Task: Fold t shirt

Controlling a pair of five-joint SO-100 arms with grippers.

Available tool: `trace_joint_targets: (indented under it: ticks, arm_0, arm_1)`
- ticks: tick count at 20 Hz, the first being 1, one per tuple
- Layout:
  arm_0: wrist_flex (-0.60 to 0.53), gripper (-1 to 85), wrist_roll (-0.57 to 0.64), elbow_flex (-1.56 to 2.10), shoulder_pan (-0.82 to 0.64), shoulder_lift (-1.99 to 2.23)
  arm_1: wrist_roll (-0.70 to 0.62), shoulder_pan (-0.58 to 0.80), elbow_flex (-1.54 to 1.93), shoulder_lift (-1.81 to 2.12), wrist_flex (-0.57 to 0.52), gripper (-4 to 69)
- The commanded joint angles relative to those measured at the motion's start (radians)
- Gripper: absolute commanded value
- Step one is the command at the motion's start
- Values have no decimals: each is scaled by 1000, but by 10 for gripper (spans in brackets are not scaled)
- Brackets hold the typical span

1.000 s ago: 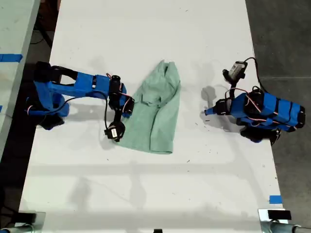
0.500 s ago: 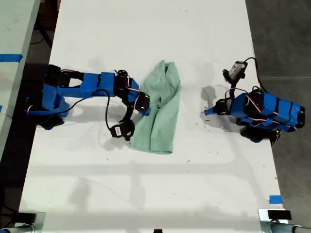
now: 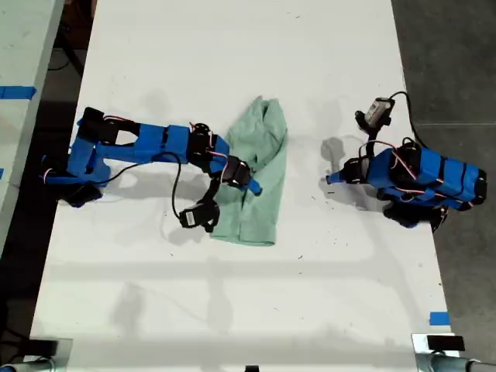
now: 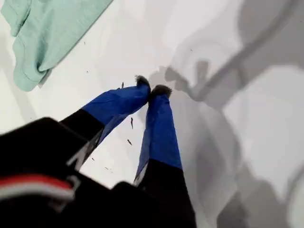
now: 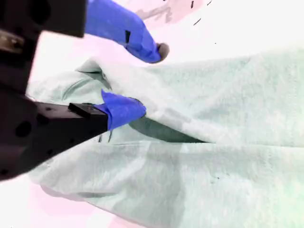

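Plainly, my second gripper (image 5: 142, 80) stands spread over the t shirt (image 3: 256, 174), a narrow rumpled mint strip mid-table (image 3: 232, 46). Farther off, at three o'clock in the exterior view, my first gripper (image 4: 152, 89) rests pinched together, holding nothing.

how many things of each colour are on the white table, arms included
Pale mint-green: 1, the soft cotton t shirt, partly folded.
Blue: 2, the two blue robot arms. My second gripper is over the shirt with fingers apart; my first gripper is off the shirt, fingers together over the bare white table.
Total: 3.
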Motion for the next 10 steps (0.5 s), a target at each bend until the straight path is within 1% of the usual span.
trace_joint_targets:
  ticks: [1, 2, 4, 5, 6, 7, 9, 10]
  arm_0:
    - [0, 184, 20, -60, -3, 150]
    - [18, 141, 32, -49, -18, 210]
    - [61, 17, 67, 15, -67, 391]
    - [51, -2, 92, 97, -104, 520]
    - [11, -2, 114, 227, -147, 670]
    - [-63, -2, 141, 403, -195, 848]
    - [-218, -2, 175, 859, -351, 1204]
    - [-327, -2, 201, 1115, -430, 1361]
  arm_1:
    - [0, -11, 54, 12, -6, 29]
    - [0, -11, 54, 12, -6, 29]
    - [0, -11, 54, 12, -6, 29]
    - [0, -11, 54, 12, -6, 29]
    - [-2, -11, 54, 12, -6, 29]
    - [-2, -11, 54, 12, -6, 29]
    - [-2, -9, 54, 12, -6, 29]
    - [-2, -9, 54, 12, -6, 29]
